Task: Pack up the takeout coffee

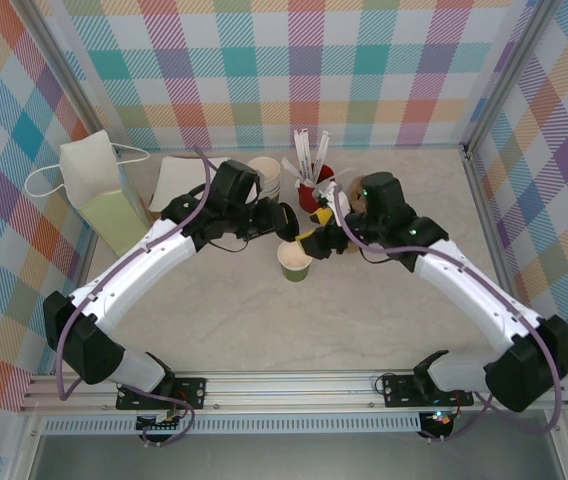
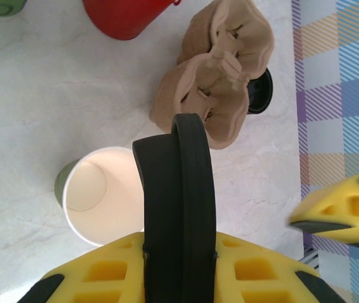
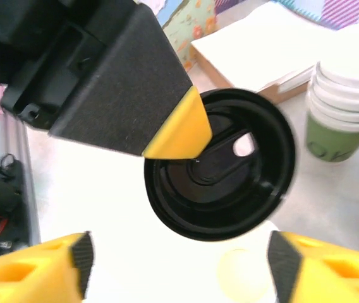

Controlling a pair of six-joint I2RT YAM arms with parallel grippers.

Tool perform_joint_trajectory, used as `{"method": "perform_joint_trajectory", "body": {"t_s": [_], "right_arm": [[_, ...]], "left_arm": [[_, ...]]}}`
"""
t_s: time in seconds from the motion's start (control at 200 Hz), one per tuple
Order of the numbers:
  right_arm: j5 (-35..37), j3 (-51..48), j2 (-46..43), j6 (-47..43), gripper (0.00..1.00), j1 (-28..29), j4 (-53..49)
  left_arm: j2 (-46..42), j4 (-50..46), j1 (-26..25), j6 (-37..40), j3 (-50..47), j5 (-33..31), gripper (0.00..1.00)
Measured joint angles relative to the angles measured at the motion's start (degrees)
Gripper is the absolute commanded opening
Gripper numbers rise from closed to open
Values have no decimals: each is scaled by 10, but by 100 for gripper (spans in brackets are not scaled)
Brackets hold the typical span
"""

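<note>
L arm (image 1: pixel 154 255), R arm (image 1: pixel 469 285) bent inward over cup (image 1: pixel 295 262); L gripper (image 1: pixel 280 221) pinching lid (image 3: pixel 220 164); R gripper (image 3: pixel 179 259) spread.

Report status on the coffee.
Left tool shut on the lid. Right tool open beside it. Cup upright on the table, no lid yet. Red cup and carrier close behind, not touching.
</note>
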Motion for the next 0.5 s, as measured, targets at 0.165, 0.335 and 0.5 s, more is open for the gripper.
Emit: {"method": "perform_joint_trajectory", "body": {"t_s": [0.165,0.335,0.5], "right_arm": [[64,-55,-42,-56,95,27,52],[122,-120,-49,-147,100,79,131],[163,-129,-42,-200,100,92,178]], "left_arm": [[-3,3,0,-54,-1,1,9],[-25,27,0,-110,-12,14,9],[-32,47,0,-144,-17,29,8]]}}
